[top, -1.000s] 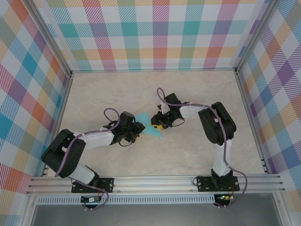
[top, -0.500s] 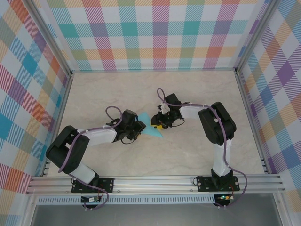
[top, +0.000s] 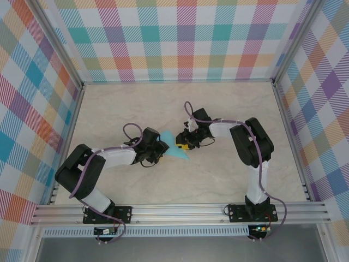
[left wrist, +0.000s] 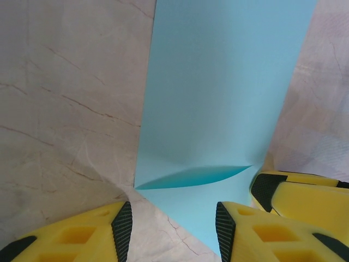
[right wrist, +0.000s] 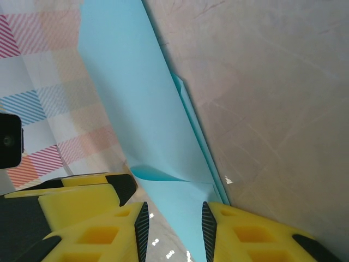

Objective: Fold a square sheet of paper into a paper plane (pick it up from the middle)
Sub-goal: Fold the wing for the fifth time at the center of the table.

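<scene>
Now left pincer (top: 158, 150) nearer sheet (top: 178, 154)

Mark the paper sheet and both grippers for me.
square sheet of paper (left wrist: 218, 98), left wrist view, flat upper panel.
left gripper (left wrist: 173, 229), left wrist view, midway between its jaws.
right gripper (right wrist: 174, 229), right wrist view, midway between its jaws.

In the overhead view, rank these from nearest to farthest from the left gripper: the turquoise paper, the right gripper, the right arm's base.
1. turquoise paper, right beside the left gripper.
2. right gripper, just across the paper.
3. right arm's base, near right edge.
</scene>
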Available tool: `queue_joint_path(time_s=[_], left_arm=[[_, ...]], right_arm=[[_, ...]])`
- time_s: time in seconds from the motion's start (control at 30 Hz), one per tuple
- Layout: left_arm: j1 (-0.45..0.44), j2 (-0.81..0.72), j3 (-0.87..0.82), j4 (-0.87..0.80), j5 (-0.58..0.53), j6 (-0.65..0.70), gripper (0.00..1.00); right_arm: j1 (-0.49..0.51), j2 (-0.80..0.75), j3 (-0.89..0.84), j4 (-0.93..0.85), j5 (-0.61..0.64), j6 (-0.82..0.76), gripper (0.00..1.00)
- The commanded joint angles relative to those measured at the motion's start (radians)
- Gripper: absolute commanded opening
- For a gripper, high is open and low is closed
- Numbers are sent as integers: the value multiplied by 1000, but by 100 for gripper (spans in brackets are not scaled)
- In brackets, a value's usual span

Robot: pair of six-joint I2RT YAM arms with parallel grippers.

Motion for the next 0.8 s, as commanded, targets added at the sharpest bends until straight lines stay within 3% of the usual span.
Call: queue_joint_path(time_s=[0.0, 0.17, 0.37, 0.77], left_arm=[[-7, 11, 27, -16, -7, 7, 46], [-7, 6, 28, -17, -10, 12, 45], [-7, 7, 27, -10, -6, 15, 44], [-6, 4, 27, -6, 0, 20, 42]], right_arm=[[-13, 12, -15, 22, -33, 24, 34], [-9, -68, 8, -4, -14, -38, 34], [40, -144, 21, -89, 100, -179, 29], [103, -61, 106, -190, 195, -264, 22]])
